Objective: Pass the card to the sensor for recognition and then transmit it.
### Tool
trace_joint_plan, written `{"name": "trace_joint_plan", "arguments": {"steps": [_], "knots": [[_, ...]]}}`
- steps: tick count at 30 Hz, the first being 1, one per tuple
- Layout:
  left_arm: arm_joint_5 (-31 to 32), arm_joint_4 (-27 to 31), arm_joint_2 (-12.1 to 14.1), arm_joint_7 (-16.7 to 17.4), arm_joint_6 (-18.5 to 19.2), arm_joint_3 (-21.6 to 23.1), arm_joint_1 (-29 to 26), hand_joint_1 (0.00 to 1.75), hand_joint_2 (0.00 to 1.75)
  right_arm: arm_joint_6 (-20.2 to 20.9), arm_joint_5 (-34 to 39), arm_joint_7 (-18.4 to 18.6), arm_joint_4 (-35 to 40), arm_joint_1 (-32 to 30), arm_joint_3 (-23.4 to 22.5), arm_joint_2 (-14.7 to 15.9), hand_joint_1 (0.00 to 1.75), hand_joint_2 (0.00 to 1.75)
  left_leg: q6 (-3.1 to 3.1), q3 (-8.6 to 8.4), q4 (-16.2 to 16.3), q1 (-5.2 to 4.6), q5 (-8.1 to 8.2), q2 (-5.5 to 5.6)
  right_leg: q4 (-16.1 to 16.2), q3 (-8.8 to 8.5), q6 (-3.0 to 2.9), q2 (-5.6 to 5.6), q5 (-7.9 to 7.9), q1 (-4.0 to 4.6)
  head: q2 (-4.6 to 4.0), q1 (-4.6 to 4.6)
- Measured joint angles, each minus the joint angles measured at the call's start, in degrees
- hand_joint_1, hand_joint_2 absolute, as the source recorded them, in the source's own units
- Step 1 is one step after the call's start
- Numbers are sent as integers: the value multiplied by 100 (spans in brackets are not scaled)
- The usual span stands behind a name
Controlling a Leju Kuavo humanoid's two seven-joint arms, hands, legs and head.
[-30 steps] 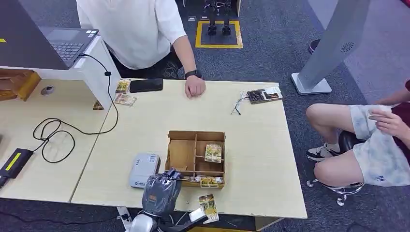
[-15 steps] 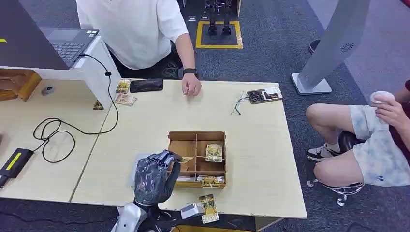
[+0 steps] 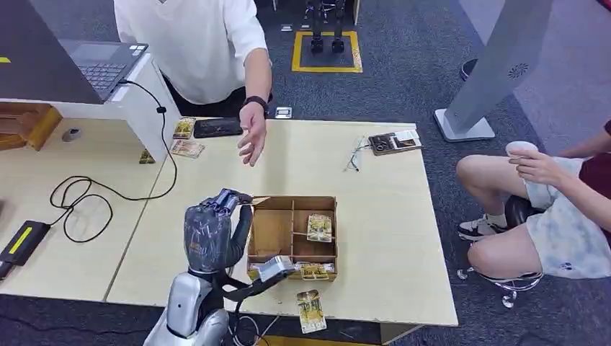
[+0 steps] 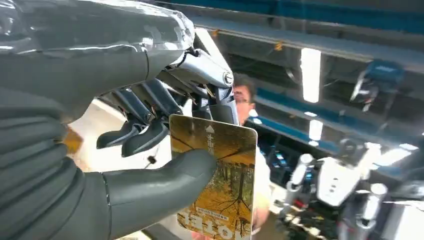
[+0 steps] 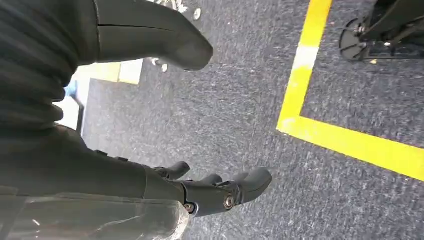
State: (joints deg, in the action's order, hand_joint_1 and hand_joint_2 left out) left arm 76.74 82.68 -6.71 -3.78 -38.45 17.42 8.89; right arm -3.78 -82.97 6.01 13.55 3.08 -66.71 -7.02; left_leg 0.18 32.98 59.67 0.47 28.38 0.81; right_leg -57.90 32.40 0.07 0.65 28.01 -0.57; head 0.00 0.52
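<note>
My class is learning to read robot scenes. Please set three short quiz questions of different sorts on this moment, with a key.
1. True or false: the robot's left hand holds a yellow-and-brown picture card.
2. Where does the brown wooden compartment tray stand? A) on the grey carpet B) on the pale wooden table C) on the open laptop
3. Fill in: the robot's right hand hangs over grey carpet marked with a ____ line.

Key: 1 true; 2 B; 3 yellow.
</note>
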Motion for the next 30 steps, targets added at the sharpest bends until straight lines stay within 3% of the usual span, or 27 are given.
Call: {"name": "trace_joint_plan", "arguments": {"steps": [7,17,23,27,28,30], "knots": [[-234,-854,-37,323,0,-301,594,175,175,-9,-78,-2,-4,27,96,0,0,175,1,-1,1,1,-5,-1,-1,0,-1,2,-4,0,0,0],[-172,-1622,-94,653,0,-629,1159,175,175,-44,-205,7,-26,52,216,0,0,175,1,0,1,0,-5,0,-1,1,-1,1,-4,0,0,0],[-203,-1928,-149,682,0,-820,1361,175,175,-63,-214,22,-37,59,260,0,0,175,1,1,2,0,-5,-1,-1,1,-1,2,-4,0,0,0],[-854,-2249,-260,511,6,-988,1445,175,175,-79,-214,48,-50,64,271,0,0,175,1,1,2,0,-5,-1,-1,1,-1,2,-4,0,0,0],[-975,-2336,-284,491,20,-1012,1453,152,175,-79,-214,57,-52,64,273,0,0,175,1,1,2,0,-5,-1,-1,1,-1,2,-4,0,0,0],[-1154,-2505,-330,407,7,-1014,1452,152,175,-79,-212,63,-57,63,280,-2,0,175,1,1,2,0,-5,1,0,1,-1,1,-4,0,0,0]]}}
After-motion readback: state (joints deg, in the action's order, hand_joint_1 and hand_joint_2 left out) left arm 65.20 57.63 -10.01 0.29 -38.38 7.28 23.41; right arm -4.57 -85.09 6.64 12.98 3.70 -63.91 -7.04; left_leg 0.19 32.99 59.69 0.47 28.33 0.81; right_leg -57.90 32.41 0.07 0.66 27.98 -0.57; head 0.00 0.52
